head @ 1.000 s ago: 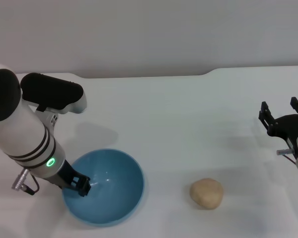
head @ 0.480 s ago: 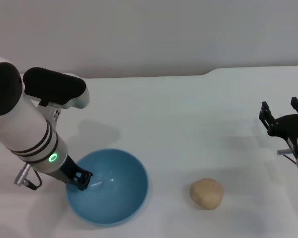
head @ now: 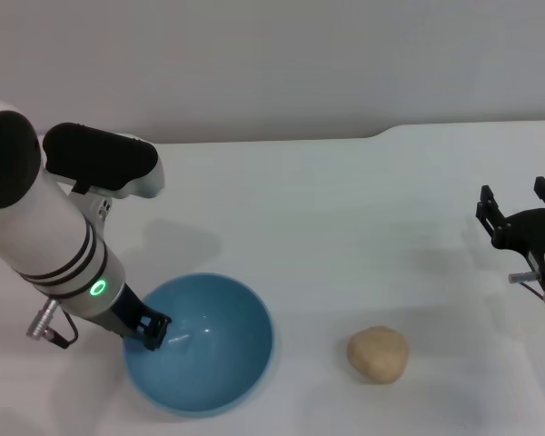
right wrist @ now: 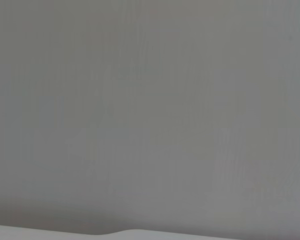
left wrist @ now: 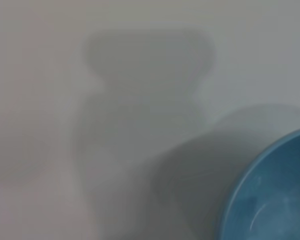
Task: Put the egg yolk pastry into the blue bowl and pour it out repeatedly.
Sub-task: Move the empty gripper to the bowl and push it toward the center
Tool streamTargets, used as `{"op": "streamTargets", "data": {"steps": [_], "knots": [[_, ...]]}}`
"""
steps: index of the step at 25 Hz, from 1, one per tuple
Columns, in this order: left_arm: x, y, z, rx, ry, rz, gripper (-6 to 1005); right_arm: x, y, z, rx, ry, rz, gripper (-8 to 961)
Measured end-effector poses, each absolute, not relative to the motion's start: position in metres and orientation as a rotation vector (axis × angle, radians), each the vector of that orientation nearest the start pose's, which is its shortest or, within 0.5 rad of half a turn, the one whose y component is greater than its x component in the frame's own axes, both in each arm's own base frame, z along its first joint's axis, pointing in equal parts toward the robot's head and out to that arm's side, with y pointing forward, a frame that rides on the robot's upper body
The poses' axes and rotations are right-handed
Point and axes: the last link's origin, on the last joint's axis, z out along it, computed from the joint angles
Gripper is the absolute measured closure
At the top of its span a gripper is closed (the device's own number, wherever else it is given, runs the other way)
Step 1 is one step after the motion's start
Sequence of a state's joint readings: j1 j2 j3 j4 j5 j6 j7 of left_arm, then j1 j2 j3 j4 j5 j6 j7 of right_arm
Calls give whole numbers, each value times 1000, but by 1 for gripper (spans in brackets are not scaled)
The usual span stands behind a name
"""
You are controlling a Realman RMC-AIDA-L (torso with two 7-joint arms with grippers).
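The blue bowl (head: 213, 350) sits upright and empty near the table's front left; part of its rim shows in the left wrist view as well (left wrist: 270, 200). My left gripper (head: 151, 331) is clamped on the bowl's left rim, one finger inside and one outside. The egg yolk pastry (head: 378, 354), a pale tan lump, lies on the table to the right of the bowl, about a hand's width from it. My right gripper (head: 518, 211) hovers at the far right, open and holding nothing, well away from the pastry.
The white table (head: 327, 227) ends at a grey wall behind, with a step in its back edge at the right. The right wrist view shows only the wall and a strip of table edge.
The left arm has shifted slightly right, carrying the bowl a little toward the pastry. The pastry and the right arm have stayed put.
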State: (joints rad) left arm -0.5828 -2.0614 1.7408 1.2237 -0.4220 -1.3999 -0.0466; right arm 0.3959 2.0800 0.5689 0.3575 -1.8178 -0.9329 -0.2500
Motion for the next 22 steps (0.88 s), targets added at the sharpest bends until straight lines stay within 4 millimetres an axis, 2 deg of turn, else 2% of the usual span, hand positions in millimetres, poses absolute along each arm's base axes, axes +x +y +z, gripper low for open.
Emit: {"op": "streamTargets", "data": {"steps": [13, 16, 22], "knots": [[-208, 336, -55, -2230, -1314, 657, 905, 336, 319, -57, -1627, 636, 398, 258], [-208, 336, -55, -2231, -1305, 661, 997, 336, 319, -57, -1628, 636, 400, 258], [-202, 339, -52, -2246, -1268, 616, 1000, 328, 320, -60, -1631, 644, 434, 258]]}}
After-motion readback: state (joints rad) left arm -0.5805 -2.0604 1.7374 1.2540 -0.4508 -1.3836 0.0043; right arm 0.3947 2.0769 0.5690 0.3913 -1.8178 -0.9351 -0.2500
